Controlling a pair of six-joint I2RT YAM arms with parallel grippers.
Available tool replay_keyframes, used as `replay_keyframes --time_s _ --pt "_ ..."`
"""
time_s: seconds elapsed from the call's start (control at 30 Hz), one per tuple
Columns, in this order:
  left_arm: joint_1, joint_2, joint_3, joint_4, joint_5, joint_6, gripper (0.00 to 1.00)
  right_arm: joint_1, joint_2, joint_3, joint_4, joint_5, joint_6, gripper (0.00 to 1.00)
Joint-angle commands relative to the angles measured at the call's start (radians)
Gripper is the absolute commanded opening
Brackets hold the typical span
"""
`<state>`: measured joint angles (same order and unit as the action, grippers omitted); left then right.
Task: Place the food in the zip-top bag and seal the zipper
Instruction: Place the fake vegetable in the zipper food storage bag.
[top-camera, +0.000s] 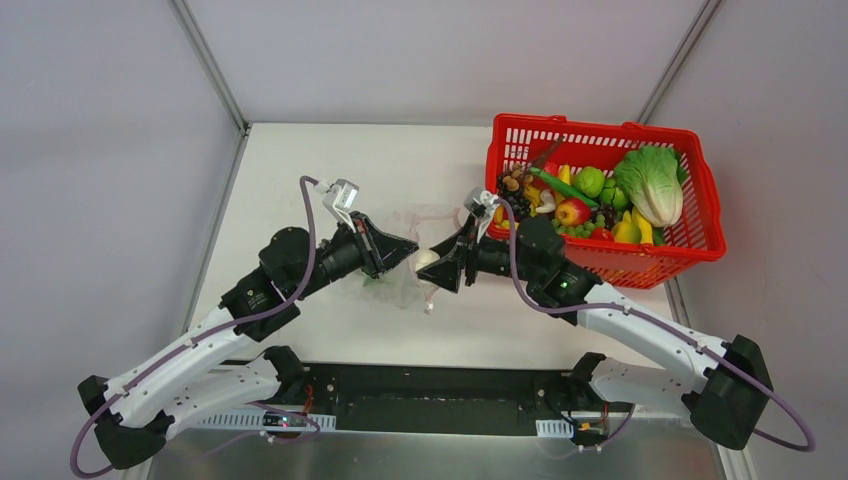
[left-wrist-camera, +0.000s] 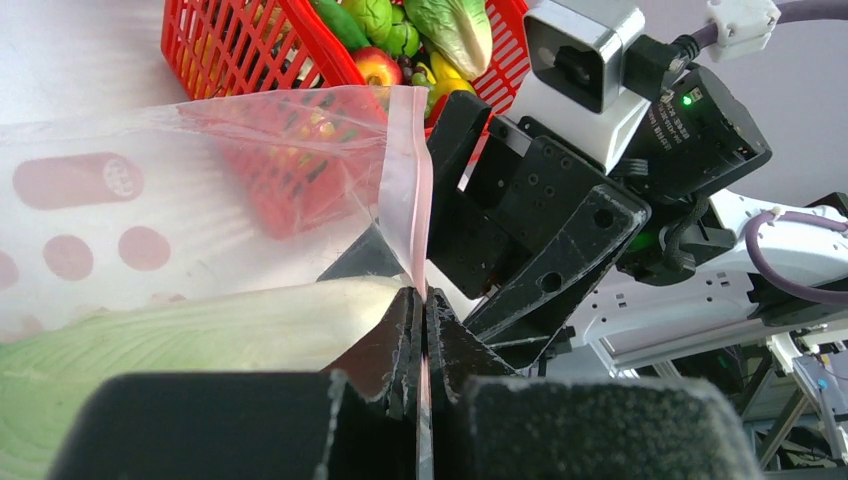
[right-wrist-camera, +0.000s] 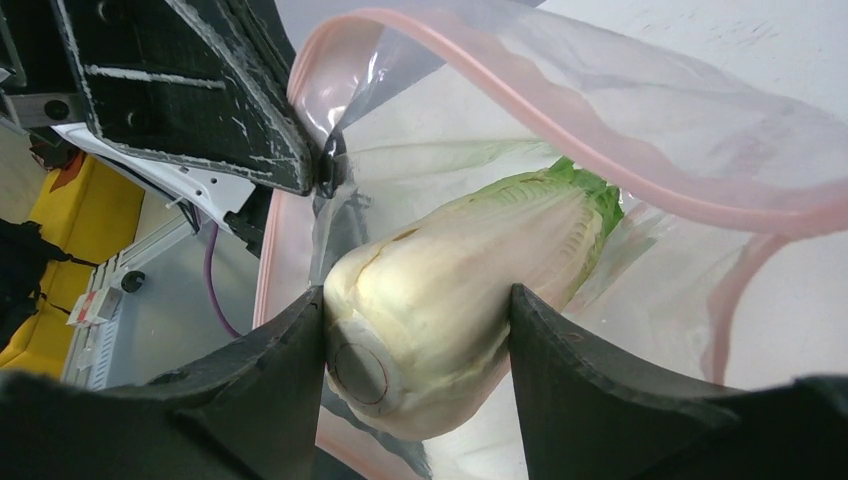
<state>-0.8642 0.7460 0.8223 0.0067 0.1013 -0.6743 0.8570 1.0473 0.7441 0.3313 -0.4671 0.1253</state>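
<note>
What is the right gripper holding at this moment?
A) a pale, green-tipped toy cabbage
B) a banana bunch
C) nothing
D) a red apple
A: the right wrist view shows the right gripper closed around the toy cabbage at the open mouth of the zip-top bag.

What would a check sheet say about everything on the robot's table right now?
Surface: white table, no spills seen.
Job's things: clear dotted bag with its mouth held open; pale cabbage with its leafy end in the mouth; more toy food in the red basket.
Clutter: nothing seen.
Tools: left tool shut on the bag's pink zipper; right tool gripping the cabbage.
Cables: purple cables loop along both arms.
Surroundings: grey walls.
</note>
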Motion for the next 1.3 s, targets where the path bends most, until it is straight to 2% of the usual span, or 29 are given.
replay_keyframes --time_s 0.0,0.2,0.5,0.63,0.77,1.03,1.27 --pt "-0.006 -0.006 -0.001 0.091 0.028 -0.013 0.0 0.011 0.0 0.025 0.145 -0.004 0.005 0.14" --pt "-0.004 -0.025 0.004 0.027 -0.011 0.024 0.0 0.01 -0.022 -0.017 0.216 -0.03 0.086 0.14" --pt "-0.005 -0.115 -0.033 -0.115 -0.14 0.082 0.0 -0.041 -0.076 -0.009 0.202 -0.062 0.189 0.14" --pt "-0.005 -0.117 -0.051 -0.102 -0.145 0.087 0.0 -0.052 -0.041 -0.015 0.284 -0.137 0.285 0.13" --pt "-0.006 -0.093 -0.046 -0.061 -0.082 0.09 0.0 -0.051 0.025 -0.019 0.349 -0.178 0.341 0.13" --pt "-0.005 -0.061 -0.042 0.037 0.001 0.094 0.0 -0.043 0.109 0.031 0.298 -0.201 0.287 0.14" --pt "-0.005 -0.07 -0.047 0.07 -0.004 0.065 0.0 0.018 0.097 -0.036 0.322 -0.058 0.097 0.16"
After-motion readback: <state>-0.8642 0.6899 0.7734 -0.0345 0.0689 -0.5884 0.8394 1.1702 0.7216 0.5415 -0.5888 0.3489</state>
